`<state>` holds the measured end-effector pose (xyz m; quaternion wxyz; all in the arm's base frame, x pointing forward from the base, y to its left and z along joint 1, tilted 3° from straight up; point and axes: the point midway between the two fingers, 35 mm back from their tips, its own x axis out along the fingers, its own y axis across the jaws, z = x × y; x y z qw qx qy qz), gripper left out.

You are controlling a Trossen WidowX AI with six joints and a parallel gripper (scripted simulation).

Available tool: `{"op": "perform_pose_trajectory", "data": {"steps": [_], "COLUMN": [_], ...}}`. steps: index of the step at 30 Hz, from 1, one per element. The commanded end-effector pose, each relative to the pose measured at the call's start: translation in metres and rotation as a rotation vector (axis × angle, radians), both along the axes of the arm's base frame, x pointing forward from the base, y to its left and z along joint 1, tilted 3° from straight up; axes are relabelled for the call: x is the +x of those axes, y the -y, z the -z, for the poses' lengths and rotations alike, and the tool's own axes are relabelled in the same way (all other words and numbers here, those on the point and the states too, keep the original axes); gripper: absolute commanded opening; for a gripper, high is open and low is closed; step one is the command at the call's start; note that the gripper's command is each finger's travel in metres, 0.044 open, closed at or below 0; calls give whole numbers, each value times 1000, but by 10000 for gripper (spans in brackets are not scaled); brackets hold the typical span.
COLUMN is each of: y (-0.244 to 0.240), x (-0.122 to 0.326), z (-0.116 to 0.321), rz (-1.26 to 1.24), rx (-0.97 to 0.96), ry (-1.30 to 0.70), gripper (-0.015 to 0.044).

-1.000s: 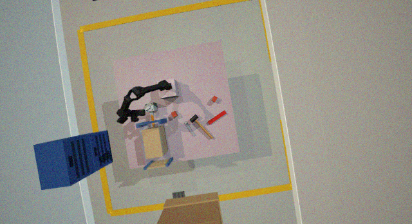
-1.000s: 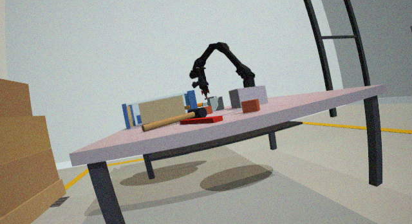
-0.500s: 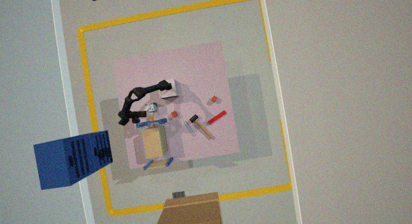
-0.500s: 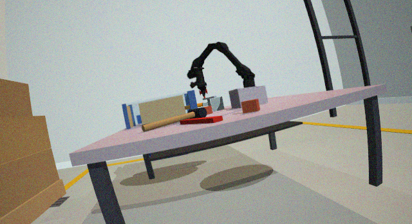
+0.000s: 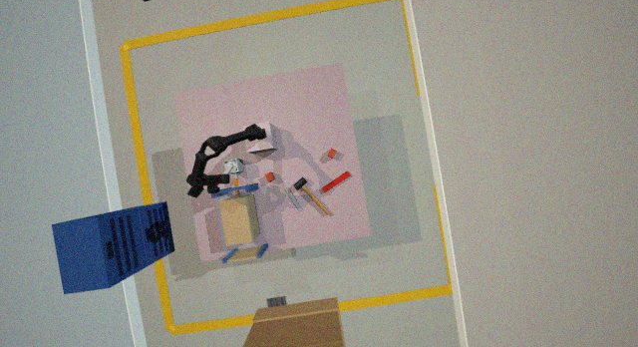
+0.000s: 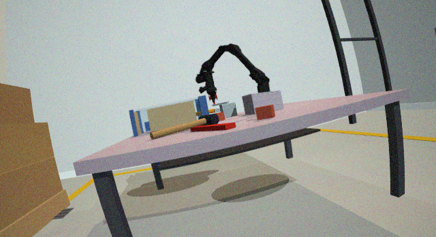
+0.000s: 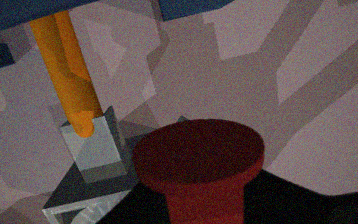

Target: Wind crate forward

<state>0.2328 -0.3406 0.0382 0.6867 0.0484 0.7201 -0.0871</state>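
A workshop: a hammer (image 5: 315,199) (image 6: 180,127) on a bench (image 5: 259,98) (image 6: 238,135), yellow floor lines (image 5: 264,19) (image 6: 354,133), stacked cartons (image 5: 299,322) (image 6: 27,145).

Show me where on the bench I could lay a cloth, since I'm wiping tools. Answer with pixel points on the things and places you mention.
Likely between the pale block (image 5: 268,133) (image 6: 266,102) and the orange cube (image 5: 332,153) (image 6: 265,112). Crowded: around the winch (image 5: 233,166) (image 6: 229,109) (image 7: 97,150).
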Motion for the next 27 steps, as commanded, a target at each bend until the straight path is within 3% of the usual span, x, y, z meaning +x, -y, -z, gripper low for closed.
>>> {"op": "perform_pose_trajectory", "data": {"steps": [1, 27], "y": [-17, -47], "x": [14, 28], "z": [2, 3], "rz": [-19, -19], "rx": [35, 37], "ry": [21, 22], "gripper": [0, 0]}}
